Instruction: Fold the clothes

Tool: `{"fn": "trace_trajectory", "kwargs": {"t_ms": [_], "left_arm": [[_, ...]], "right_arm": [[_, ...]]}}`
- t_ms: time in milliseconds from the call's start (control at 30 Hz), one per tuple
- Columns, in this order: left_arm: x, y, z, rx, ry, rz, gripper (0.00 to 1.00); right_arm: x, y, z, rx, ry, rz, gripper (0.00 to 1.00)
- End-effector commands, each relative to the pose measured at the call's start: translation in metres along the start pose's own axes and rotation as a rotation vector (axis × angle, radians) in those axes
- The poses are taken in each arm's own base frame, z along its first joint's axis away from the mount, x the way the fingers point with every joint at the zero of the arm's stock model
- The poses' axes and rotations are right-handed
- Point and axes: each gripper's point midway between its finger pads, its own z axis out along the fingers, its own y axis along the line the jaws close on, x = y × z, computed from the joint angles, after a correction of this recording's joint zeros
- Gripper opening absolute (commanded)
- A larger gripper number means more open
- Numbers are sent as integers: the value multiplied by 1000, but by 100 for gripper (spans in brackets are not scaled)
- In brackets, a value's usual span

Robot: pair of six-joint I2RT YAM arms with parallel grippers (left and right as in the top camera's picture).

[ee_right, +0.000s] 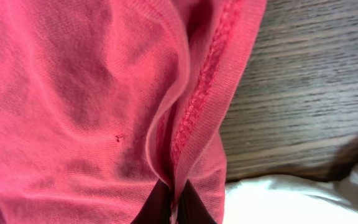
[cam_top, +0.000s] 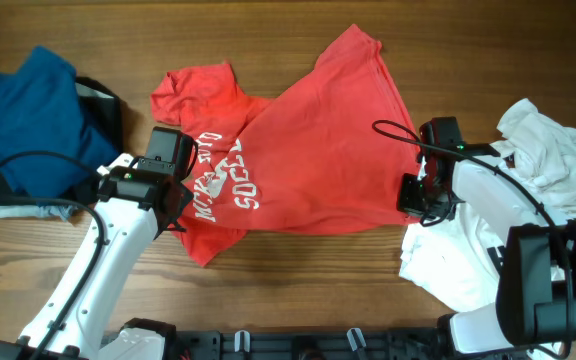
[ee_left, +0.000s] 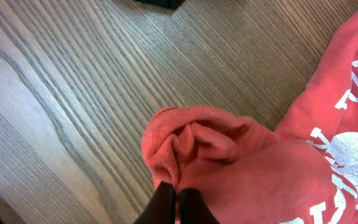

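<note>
On table centre: red T-shirt, crumpled, pinched both sides.
L gripper clamped on bunched edge, R gripper on hem, prob. to pull cloth flat before folding.

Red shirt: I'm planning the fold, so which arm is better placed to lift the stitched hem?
Probably right: the right claw grips the red shirt's hem; the left claw holds a bunched wad.

A wooden table fills every view; its surface is mid-brown, with dark grain running left to right from overhead and looping into broad ovals in places; the light is even and soft, the shadows faint; a black strip lines the near edge, perhaps a rail.
</note>
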Motion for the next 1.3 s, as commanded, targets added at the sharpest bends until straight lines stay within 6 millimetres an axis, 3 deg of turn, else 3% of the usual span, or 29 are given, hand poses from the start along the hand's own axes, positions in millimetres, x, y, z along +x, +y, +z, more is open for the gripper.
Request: {"fn": "trace_trajectory", "kwargs": {"t_ms": [0,433,633,800,1267], "left_arm": [[-1,1,-1,3,-1,3,4],[-1,1,-1,3,-1,3,4],[-1,1,-1,3,-1,3,4],[-1,1,-1,3,-1,3,4],[-4,2,-1,-3,-21,4,4]], "right_arm": [[-6,-12,-6,57,-36,35,4],[-7,-20,-7,77,-35,5,4],[-12,-42,-8,53,-27,80,4],[-14,-36,-9,-48,-19,43,5],[-16,-33,-17,-61,-7,10,4]]}}
